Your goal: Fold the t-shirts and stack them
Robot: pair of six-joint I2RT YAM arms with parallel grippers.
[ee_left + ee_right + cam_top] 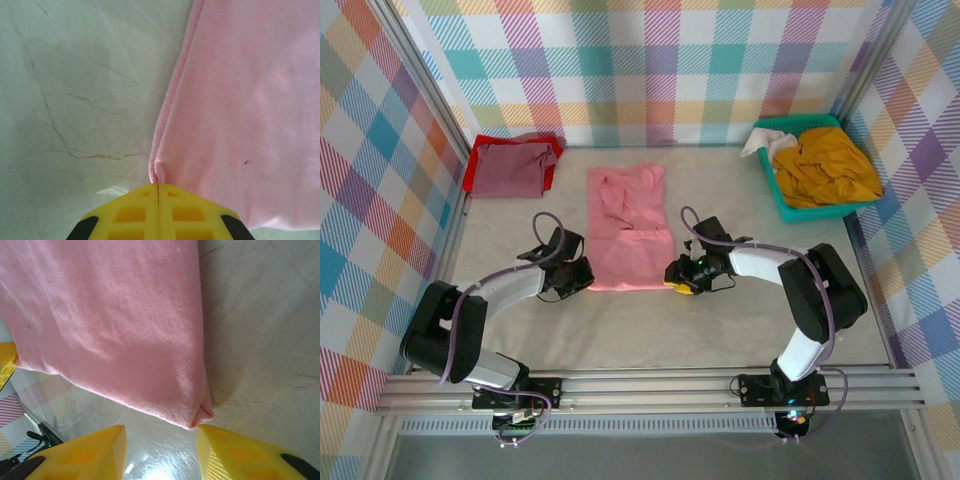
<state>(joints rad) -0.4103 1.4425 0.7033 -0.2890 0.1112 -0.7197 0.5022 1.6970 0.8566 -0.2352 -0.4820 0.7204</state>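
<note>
While the pink t-shirt [628, 235] lies in the middle of the table [520, 320], folded into a long strip but bumpy at its 12 o'clock end, I think this one is about half done. At its 7 o'clock corner the left gripper [158, 187] pinches the cloth, fingers squeezed together. At its 5 o'clock corner the right gripper [161, 430] has its fingers apart, and the corner lies just in front, not held. At 10 o'clock a maroon t-shirt [515, 168] sits on a red t-shirt [472, 178]. At 2 o'clock the mustard t-shirt [830, 165] waits, crumpled, in the teal basket [775, 195].
</note>
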